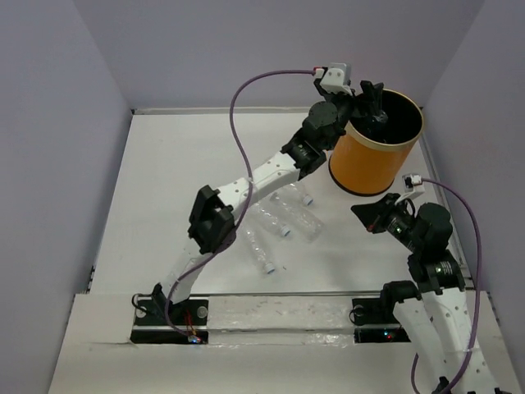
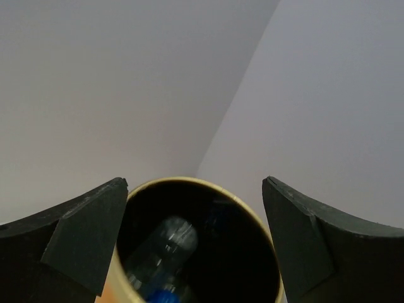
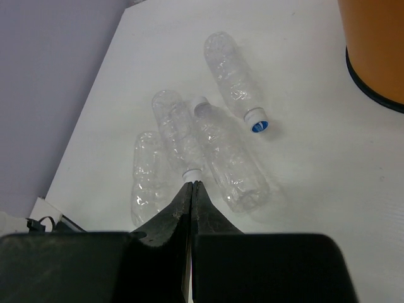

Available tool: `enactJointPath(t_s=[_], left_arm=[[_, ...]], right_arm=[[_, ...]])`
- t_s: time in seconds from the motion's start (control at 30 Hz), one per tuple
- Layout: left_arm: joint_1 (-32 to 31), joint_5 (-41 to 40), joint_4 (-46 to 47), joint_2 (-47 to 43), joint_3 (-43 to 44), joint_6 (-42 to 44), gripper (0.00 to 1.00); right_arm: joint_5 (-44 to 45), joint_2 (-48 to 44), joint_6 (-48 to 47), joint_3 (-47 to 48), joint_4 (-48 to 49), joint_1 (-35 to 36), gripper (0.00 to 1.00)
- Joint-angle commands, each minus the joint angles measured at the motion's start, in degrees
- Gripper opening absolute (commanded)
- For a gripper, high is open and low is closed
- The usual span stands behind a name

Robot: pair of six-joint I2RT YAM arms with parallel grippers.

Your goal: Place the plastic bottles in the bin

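White table (image 1: 164,180), pale walls on three sides. At centre-left I see four plastic bottles (image 3: 230,158) lying on their sides in a loose cluster. Three touch or overlap, and the fourth lies just beside them, nearer the bin (image 1: 369,164). The left arm reaches diagonally over this cluster. Its left gripper (image 1: 376,107) hangs above the bin mouth, fingers spread wide with nothing between them. The bin is orange and stands upright at the far right of the table. Through the left wrist camera I see a clear bottle (image 2: 165,247) lying inside against the black interior, blue showing at its lower end. The right gripper (image 3: 191,184) hovers near the bin base, fingers pressed together, holding nothing.
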Motion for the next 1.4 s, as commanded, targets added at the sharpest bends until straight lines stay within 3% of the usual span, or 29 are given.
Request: enactJointPath(t_s=[0.0,0.07,0.17,0.23,0.27,0.3,0.33,0.43,0.6,0.77,0.97,1.37], left_arm=[[-0.4,-1.6,-1.7,-27.8,-18.4,3.6,0.99],[-0.4,-5.2,-6.3,-38.8,-33.2,1.7,0.99],[-0.1,-11.7,-16.7,-48.5,-46.5,-6.5,0.99],[0.9,-13.5,-26.0,-56.9,-58.2,-14.0,0.99],[1.4,-13.7,-29.5,-62.1,-65.2,-16.8,0.98],[1.9,-14.1,-33.4,-64.5,-68.2,-20.0,0.98],[3.0,-14.4,-37.0,-67.2,-71.4,-23.3,0.98],[4.9,-12.4,-48.3,-77.0,-81.2,-33.9,0.98],[6.2,-4.9,-57.1,-88.2,-92.8,-43.4,0.99],[6.6,2.4,-54.7,-89.0,-100.3,-46.9,0.99],[7.3,4.2,-48.2,-84.2,-104.2,-46.6,0.99],[11.2,8.9,-38.9,-75.3,-104.4,-42.9,0.99]], right_arm=[[-4.8,6.0,0.4,0.3,8.6,0.0,0.00],[-5.8,9.0,0.6,0.5,12.3,0.8,0.00],[-5.0,16.1,-1.7,2.9,14.3,7.3,0.00],[3.3,21.5,-5.9,7.4,13.0,14.1,0.04],[6.8,23.2,-7.3,8.8,12.8,20.1,0.09],[12.1,25.1,-8.3,10.1,12.8,21.8,0.16],[13.2,29.3,-9.7,12.8,12.9,22.4,0.34],[13.4,38.6,-11.9,17.7,14.1,22.4,0.65],[13.9,56.0,-18.9,29.9,10.1,23.4,0.82],[13.6,73.3,-25.4,44.8,2.8,24.6,0.88],[17.4,83.7,-31.2,54.3,-1.5,25.1,0.94],[20.2,104.3,-33.7,72.3,-6.3,25.1,0.91]])
